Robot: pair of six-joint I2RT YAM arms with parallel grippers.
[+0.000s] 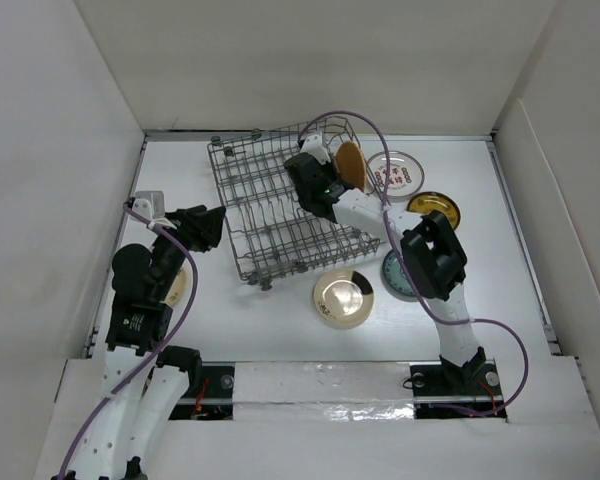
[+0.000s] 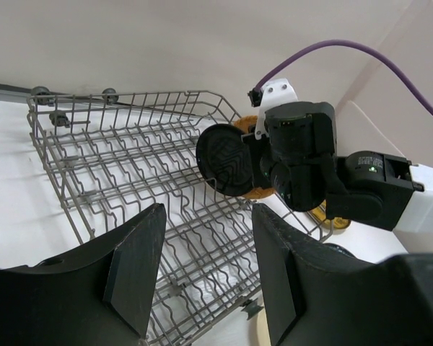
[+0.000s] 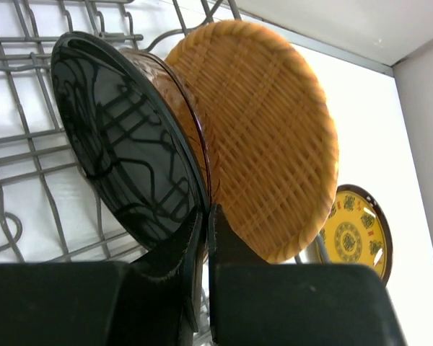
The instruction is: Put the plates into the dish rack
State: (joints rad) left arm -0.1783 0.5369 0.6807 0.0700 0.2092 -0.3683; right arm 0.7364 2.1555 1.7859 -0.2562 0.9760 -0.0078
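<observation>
- A white tabletop (image 1: pixel 280 330) sits boxed in by plain white walls (image 1: pixel 310 60). The grey wire rack (image 1: pixel 250 200) lies askew on it.
- The right hand (image 3: pixel 206 216) is clamped on the rim of a black plate (image 3: pixel 123 144), its fingers nearly together with the rim pinched between them.
- The black plate stands on edge over the rack wires, just ahead of that hand.
- An orange plate (image 3: pixel 274 130) with a woven look stands just behind the black one, also on edge.
- The left hand (image 2: pixel 206 277) is partly open and holds nothing. It hangs by the rack's left side, with the wires ahead of and below it.
- Beyond the right hand, off the rack, a yellow plate (image 3: pixel 353 234) and a white plate (image 1: pixel 395 172) lie flat on the tabletop.
- Back along the right arm (image 1: pixel 435 265), a teal plate (image 1: pixel 392 278) is partly covered by it. A cream plate (image 1: pixel 343 297) lies beside the teal one.
- I cannot tell whether the black plate's lower rim sits between tines, or whether it touches the orange plate.
</observation>
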